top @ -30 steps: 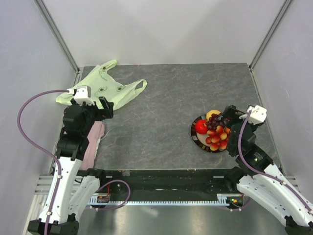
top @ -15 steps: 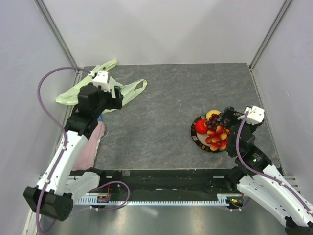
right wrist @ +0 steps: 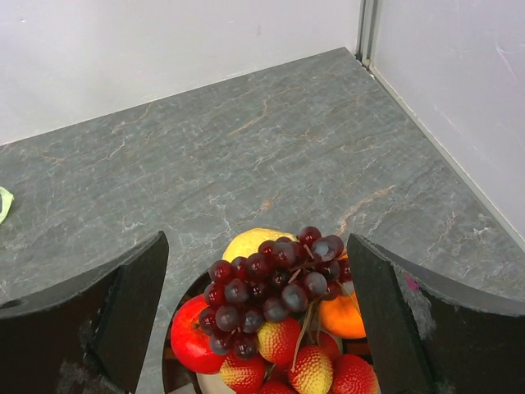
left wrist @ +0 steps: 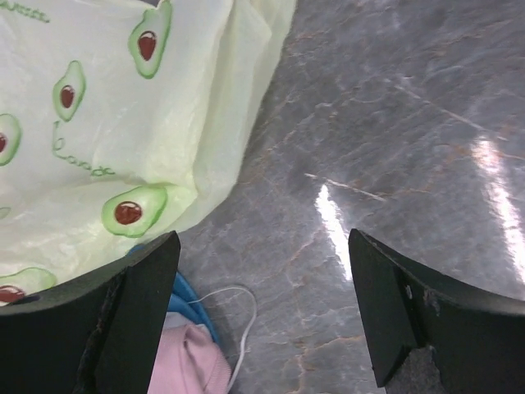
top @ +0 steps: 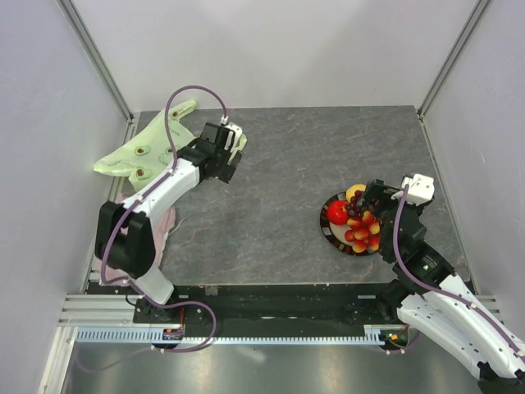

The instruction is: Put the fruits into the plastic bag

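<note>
The plastic bag (top: 146, 152) lies flat at the table's back left, pale yellow-green with avocado prints (left wrist: 98, 123). My left gripper (top: 223, 164) hovers open over the bag's right edge, with nothing held between its fingers (left wrist: 262, 312). The fruits are heaped on a dark-rimmed plate (top: 326, 226): a purple grape bunch (right wrist: 275, 283) on top, a red apple (right wrist: 193, 336), a lemon (right wrist: 250, 242), an orange (right wrist: 344, 316) and several small red-yellow fruits (right wrist: 283, 341). My right gripper (top: 373, 201) hangs open well above the pile, its fingers either side of the grapes (right wrist: 258, 316).
A pink cloth (top: 156, 238) lies at the left edge beside the left arm, and it shows below the bag with a blue item (left wrist: 184, 300) and a white string (left wrist: 238, 328). White walls enclose the grey stone table (top: 279, 164) on three sides.
My left arm has swung from the near left across the bag to its right end. The right gripper has edged slightly left over the plate.
</note>
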Controlling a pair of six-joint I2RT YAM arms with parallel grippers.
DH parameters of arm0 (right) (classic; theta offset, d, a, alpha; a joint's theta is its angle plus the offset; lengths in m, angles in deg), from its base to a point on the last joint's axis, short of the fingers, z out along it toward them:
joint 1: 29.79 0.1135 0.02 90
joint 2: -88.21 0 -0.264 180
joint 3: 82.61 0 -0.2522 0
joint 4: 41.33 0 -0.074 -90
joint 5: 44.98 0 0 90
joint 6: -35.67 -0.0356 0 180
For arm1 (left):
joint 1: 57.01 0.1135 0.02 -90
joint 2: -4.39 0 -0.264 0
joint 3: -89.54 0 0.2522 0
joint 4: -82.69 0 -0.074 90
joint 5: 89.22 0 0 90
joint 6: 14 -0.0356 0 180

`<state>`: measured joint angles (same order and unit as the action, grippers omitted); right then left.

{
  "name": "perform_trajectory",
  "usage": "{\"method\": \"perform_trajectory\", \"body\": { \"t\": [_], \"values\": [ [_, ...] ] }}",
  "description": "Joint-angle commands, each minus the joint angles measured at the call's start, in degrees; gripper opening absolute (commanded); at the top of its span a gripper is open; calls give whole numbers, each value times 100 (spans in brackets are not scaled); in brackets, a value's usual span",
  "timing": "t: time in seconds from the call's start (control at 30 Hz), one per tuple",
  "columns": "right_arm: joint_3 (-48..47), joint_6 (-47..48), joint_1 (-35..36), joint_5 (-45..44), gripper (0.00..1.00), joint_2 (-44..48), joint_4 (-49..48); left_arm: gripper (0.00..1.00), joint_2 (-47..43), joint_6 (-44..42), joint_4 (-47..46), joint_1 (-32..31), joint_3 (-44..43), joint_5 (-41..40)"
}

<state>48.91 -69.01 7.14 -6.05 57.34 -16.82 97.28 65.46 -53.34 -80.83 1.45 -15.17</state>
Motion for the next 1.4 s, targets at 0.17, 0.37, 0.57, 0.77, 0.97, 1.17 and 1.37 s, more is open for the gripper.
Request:
{"method": "perform_trajectory", "body": {
  "t": [0.17,0.37,0.57,0.77,0.97,1.17,1.37],
  "values": [
    [-35,70,16,202,98,2,-151,91,1390,-782,-165,139,-1118,-1244],
    [-52,53,16,220,98,-33,-134,91,1768,-940,-455,289,-1268,-1166],
    [-96,70,16,281,98,-200,-134,91,1970,-923,-587,526,-1339,-955],
    [-184,70,25,326,98,-384,-72,91,2173,-967,-535,571,-1365,-550],
    [-176,35,16,378,98,-323,-55,91,2278,-853,-473,711,-1418,-357],
    [-167,17,25,370,98,-314,-46,89,2454,-739,-341,817,-1506,-111],
    [-158,0,16,352,98,-305,-20,85,2656,-721,-271,826,-1550,-119]
  ]
}}
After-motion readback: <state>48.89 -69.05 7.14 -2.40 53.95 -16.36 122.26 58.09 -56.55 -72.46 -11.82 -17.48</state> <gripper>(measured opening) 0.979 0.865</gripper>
